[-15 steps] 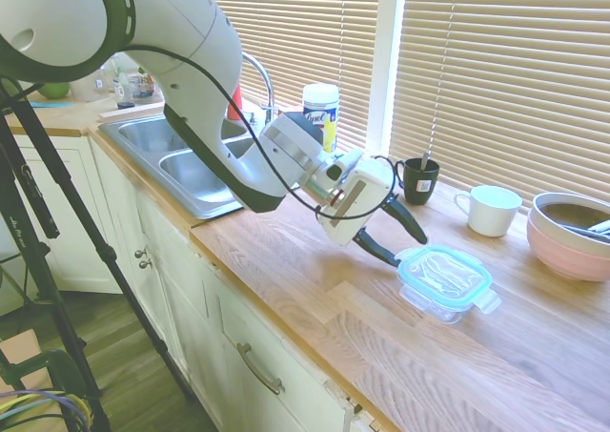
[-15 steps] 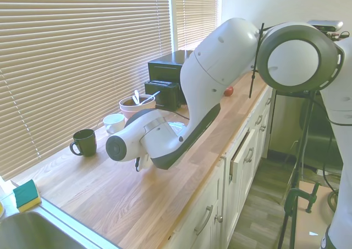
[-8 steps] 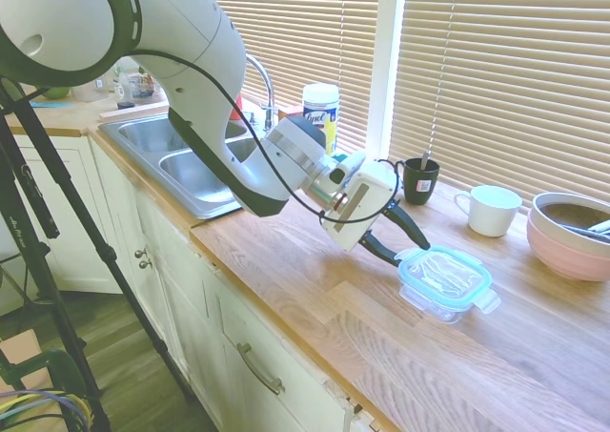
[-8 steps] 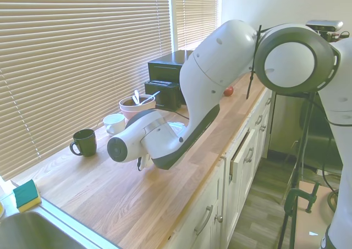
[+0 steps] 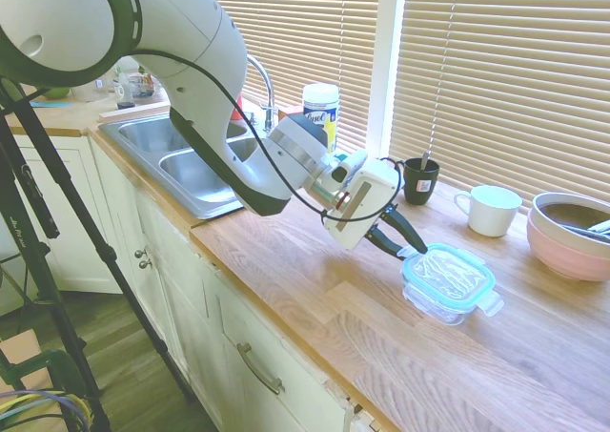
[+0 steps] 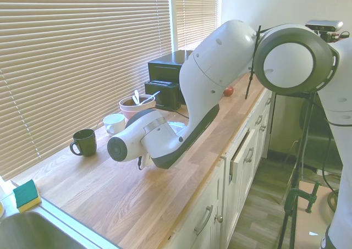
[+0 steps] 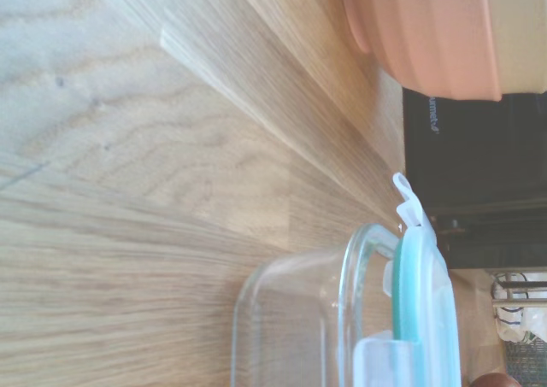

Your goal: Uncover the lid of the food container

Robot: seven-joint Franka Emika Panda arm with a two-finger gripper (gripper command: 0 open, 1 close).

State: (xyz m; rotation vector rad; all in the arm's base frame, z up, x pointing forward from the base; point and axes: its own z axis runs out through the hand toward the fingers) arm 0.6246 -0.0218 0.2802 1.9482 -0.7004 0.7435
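Lid [image 5: 448, 275], clear with a teal rim, is seen seated on the food container [image 5: 440, 300], a low glass dish resting on the wooden surface [image 5: 315, 289] towards its front edge. Snap tabs are seen projecting from the lid's sides, one at the near right corner. The claw [image 5: 404, 247] is positioned at the lid's end nearest the sink, its two dark fingers [image 5: 402, 230] angled down towards the rim. One finger is seen above the lid edge and the other below and beside it, so that the rim appears to lie between them; whether the edge is actually pinched cannot be told from the first exterior view. In the second exterior view the claw and the dish are partly hidden behind the arm's forearm. In the wrist view the glass wall [image 7: 291, 319] and the teal rim [image 7: 419, 310] are shown close up, with the lid sitting on the dish and one clear tab [image 7: 410, 203] sticking out. A white cup [image 5: 490, 209] and a pink bowl [image 5: 569, 234] are placed behind the dish near the blinds, well apart from it, and a dark mug [image 5: 418, 179] is set further along towards the sink [image 5: 181, 155].
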